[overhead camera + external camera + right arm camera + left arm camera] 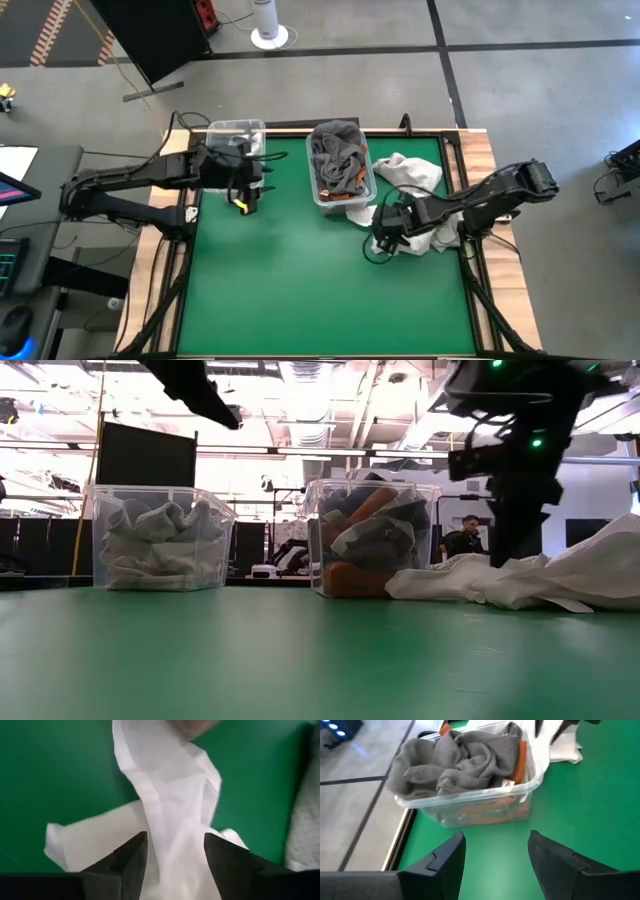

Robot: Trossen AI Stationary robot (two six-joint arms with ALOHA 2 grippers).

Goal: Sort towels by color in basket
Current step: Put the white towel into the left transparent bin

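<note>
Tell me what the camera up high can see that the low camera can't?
Only the high view shows both whole arms and the grey floor around the table. Only the low view clearly shows the pale towels inside the left bin, plus a person far behind. Both show the middle bin of grey and orange towels, the white towels and the green table.

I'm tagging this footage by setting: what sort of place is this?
Probably a robotics lab or workshop, not a home. A green-topped table stands on bare grey concrete floor, strip-lit open ceiling shows beyond, and a person sits at a workstation.
</note>
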